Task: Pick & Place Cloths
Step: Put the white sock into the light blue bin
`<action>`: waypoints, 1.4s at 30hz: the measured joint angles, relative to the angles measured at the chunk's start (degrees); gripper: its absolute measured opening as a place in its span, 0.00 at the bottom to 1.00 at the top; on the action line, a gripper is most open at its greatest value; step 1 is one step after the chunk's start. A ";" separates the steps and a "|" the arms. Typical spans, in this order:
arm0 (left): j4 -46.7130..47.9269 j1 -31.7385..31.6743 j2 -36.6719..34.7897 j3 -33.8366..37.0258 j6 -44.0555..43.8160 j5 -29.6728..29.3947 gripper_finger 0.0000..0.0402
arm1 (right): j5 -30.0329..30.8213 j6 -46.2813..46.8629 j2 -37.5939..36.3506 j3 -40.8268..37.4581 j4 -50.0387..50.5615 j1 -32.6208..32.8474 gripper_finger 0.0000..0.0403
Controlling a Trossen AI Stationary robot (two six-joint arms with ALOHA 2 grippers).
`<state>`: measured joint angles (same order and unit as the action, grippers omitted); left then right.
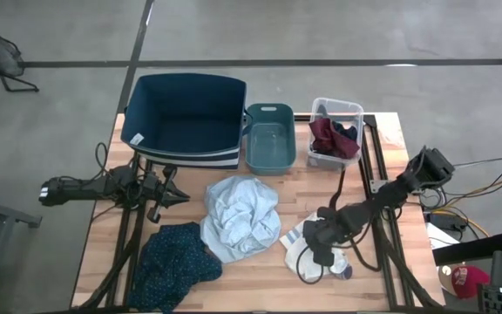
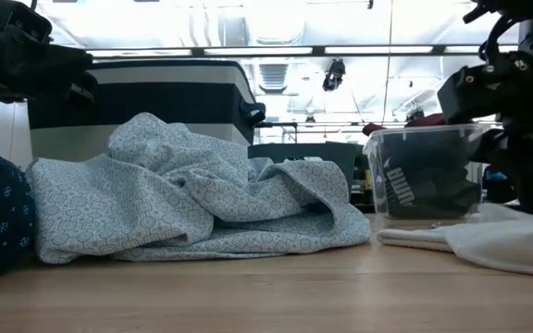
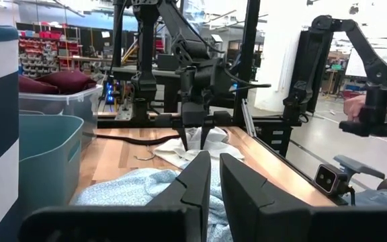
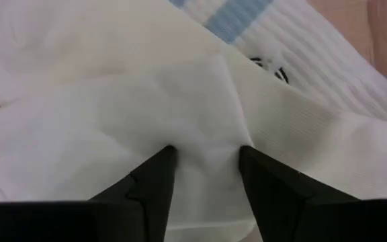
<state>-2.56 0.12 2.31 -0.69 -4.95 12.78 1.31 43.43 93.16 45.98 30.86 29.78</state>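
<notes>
A white cloth (image 1: 296,237) (image 4: 180,94), beside a white sock with pale blue stripes (image 4: 294,40), lies flat on the table's right near part. My right gripper (image 1: 319,234) (image 4: 205,156) stands on it from above, open. My left gripper (image 1: 179,187) (image 3: 215,168) hovers at the table's left, a narrow gap between its fingers, touching nothing. It points at the crumpled pale blue-grey cloth (image 1: 242,214) (image 2: 192,194) at mid-table. The dark teal patterned cloth (image 1: 177,266) lies heaped at the near left. A maroon cloth (image 1: 323,135) and a dark navy one (image 1: 349,133) sit in the clear bin. My right gripper comes from above, pointing down, with both fingertips (image 4: 160,165) set on the white cloth's middle (image 4: 203,128). A low ridge of the cloth, with creases fanning out, rises between the two fingers. The cloth lies on the table; one layer or several, I cannot tell.
A large dark blue bin (image 1: 186,87), a small teal bin (image 1: 270,112) and a clear bin (image 1: 356,109) stand in a row along the far edge. Bare wood shows between the cloths and at the near right. A dark cable (image 1: 308,270) loops by the sock.
</notes>
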 joint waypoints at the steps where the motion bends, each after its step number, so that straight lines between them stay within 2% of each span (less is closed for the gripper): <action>1: 0.00 0.00 -0.01 0.00 0.01 0.00 0.10 | 0.08 0.09 0.38 0.05 0.08 0.00 0.39; 5: 0.02 0.00 -0.01 0.00 0.01 0.00 0.10 | 0.27 -0.30 0.04 0.92 0.86 0.09 0.30; 13: 0.02 0.00 0.00 0.00 0.00 0.00 0.10 | 0.63 -6.08 -2.70 4.91 0.44 0.11 0.04; 18: 0.02 0.00 -0.02 0.00 0.02 0.00 0.10 | 2.70 -9.61 -2.60 8.66 0.49 0.11 0.03; 23: 0.00 0.00 0.00 0.00 0.00 0.00 0.10 | 7.56 -14.67 -2.57 13.27 4.14 0.07 0.03; 30: 0.00 0.00 0.00 0.00 0.00 0.00 0.10 | 17.64 -20.12 -2.57 22.33 12.35 0.02 0.03; 34: 0.01 0.00 -0.01 0.00 0.02 0.00 0.10 | 24.66 -24.14 -2.57 26.20 13.42 0.07 0.03; 39: 0.01 0.00 0.00 0.00 0.02 0.00 0.10 | 38.14 -27.54 -2.62 29.68 14.03 -0.02 0.03; 42: 0.00 0.00 -0.02 0.00 0.02 0.00 0.10 | 49.66 -28.17 -2.62 31.40 14.29 -0.02 0.03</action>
<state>-2.56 0.12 2.29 -0.69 -4.93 12.78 50.96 15.26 90.54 77.38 45.15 29.76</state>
